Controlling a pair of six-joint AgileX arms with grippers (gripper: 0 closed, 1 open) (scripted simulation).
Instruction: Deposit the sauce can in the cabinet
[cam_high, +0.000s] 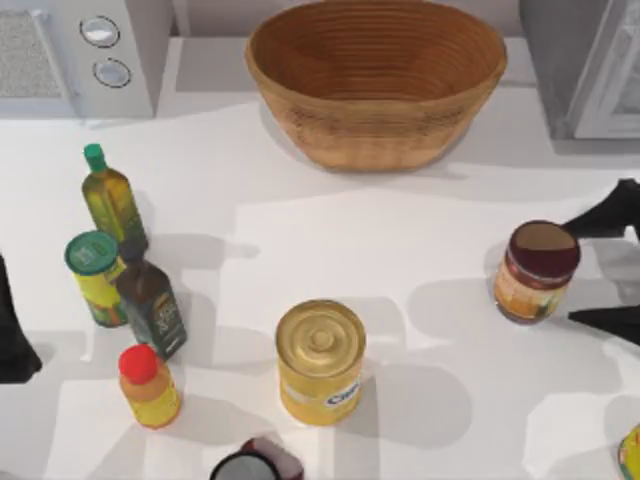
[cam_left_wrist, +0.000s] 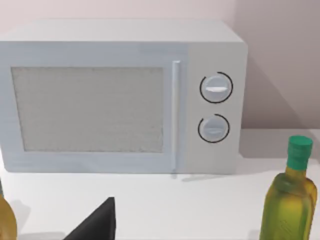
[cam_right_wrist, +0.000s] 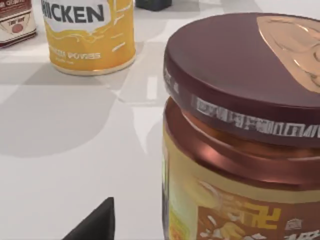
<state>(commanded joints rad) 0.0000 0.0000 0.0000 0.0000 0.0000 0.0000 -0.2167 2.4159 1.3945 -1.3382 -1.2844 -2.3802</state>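
Nearest thing: sauce can (cam_right_wrist: 240, 135) loomed closest to my right wrist camera, its maroon lid and orange-yellow label right up against the lens.
Sauce can position: it stood upright on the table (cam_high: 330, 240) toward the right side, well apart from the other containers.
Right gripper (cam_high: 606, 268): it sat at the table's right edge with its two dark fingers spread wide, one beyond the can and one on the near side; the can stood just beside the fingertips, and I could not tell whether either finger touched it.
Cabinet (cam_high: 585, 65): grey unit with a pale framed door panel stood at the far right corner, behind my right gripper and apart from the can.
Left arm (cam_high: 12, 325): it was parked at the table's left edge; I could not tell how its fingers stood.
Microwave (cam_left_wrist: 120, 97): white appliance with two round dials occupied the far left corner, facing my left wrist camera.
Basket (cam_high: 376, 75): large woven bowl sat at the far middle of the table.
Yellow can (cam_high: 320, 362): bigger tin with a gold lid stood near the front centre.
Left cluster: green-capped oil bottle (cam_high: 112, 195), green-lidded canister (cam_high: 96, 276), dark bottle (cam_high: 150, 300) and red-capped bottle (cam_high: 148, 384) were grouped close together.
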